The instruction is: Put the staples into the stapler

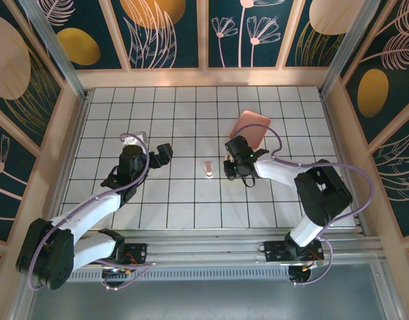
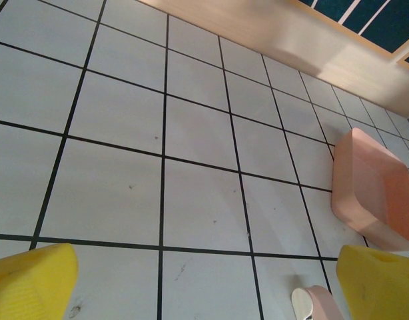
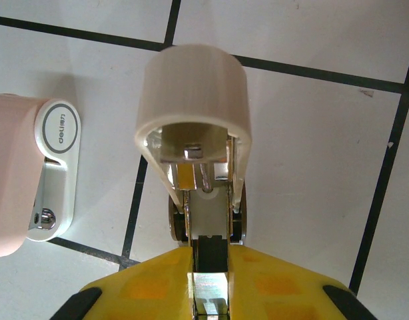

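Observation:
My right gripper [image 3: 211, 257] is shut on the stapler [image 3: 193, 93]. Its pale rounded lid is raised, baring the silver channel and spring beneath it. A short shiny silver block [image 3: 211, 292] sits in that channel between my yellow pads; I cannot tell whether it is the staples. From above, the right gripper [image 1: 230, 167] hangs just right of the floor's centre. My left gripper [image 1: 163, 155] stands open with nothing in it, a few tiles to the left. Its yellow fingers [image 2: 31, 280] are spread wide over bare tiles.
A pale pink-and-white object with a round logo [image 3: 28, 180] lies on the floor [image 1: 191, 193] just left of the held stapler [image 1: 209, 169]; its white end shows in the left wrist view [image 2: 314, 303]. A salmon-pink tray [image 1: 251, 128] [image 2: 374, 193] sits behind the right gripper. Wooden walls ring the floor.

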